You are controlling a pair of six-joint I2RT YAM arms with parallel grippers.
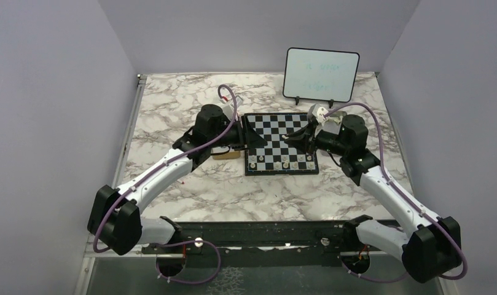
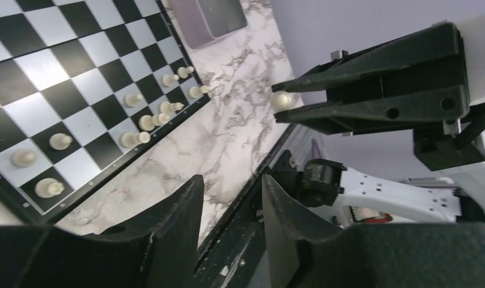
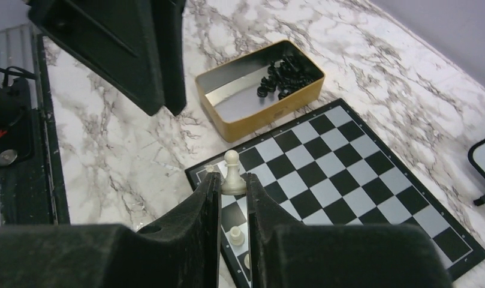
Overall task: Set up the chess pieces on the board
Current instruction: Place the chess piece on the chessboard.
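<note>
Above the board (image 3: 348,174), the right fingers (image 3: 205,207) clamp a cream pawn (image 3: 231,174); left fingers (image 2: 180,210) gape empty.

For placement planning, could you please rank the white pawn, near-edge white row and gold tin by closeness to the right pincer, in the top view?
1. white pawn, gripped in the right pincer
2. white row, on the board's near edge
3. gold tin, beyond the board's left edge

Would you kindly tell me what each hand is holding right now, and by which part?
The right hand pinches a white pawn by its base, at the fingertips. The left hand holds nothing.
</note>
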